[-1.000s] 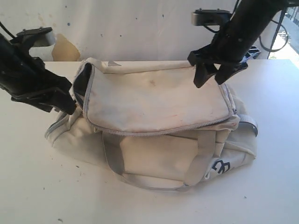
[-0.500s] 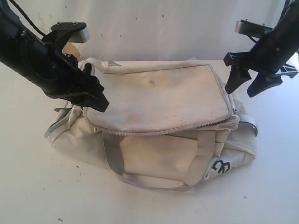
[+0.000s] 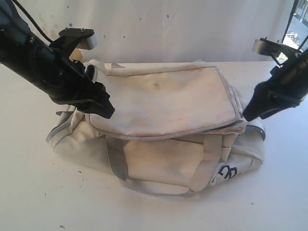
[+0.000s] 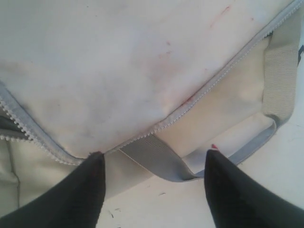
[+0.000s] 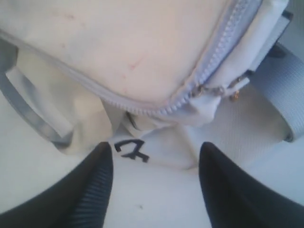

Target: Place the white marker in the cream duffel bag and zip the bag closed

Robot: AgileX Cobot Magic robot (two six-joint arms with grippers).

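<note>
The cream duffel bag (image 3: 163, 101) lies on the table with its stained top flap laid over the opening. At its left end the zipper gapes and dark lining (image 3: 82, 89) shows. The white marker is hidden or out of view. My left gripper (image 3: 103, 109) hovers at the flap's front left corner, open and empty (image 4: 154, 156), over the zipper teeth (image 4: 156, 126) and a grey strap (image 4: 156, 159). My right gripper (image 3: 251, 114) hangs at the bag's right end, open with nothing between its fingers (image 5: 156, 147), just short of the zipper pull (image 5: 223, 90) and the dark logo (image 5: 130, 149).
The bag rests on a white table (image 3: 48, 192) with a white wall (image 3: 159, 29) behind it. Grey webbing handles (image 3: 204, 173) drape down the bag's front side. A bright window edge (image 3: 301, 19) shows at the far right.
My right gripper has left the flap's far right corner, swinging right and then down to the bag's right end. My left gripper came in over the left corner, then held still.
</note>
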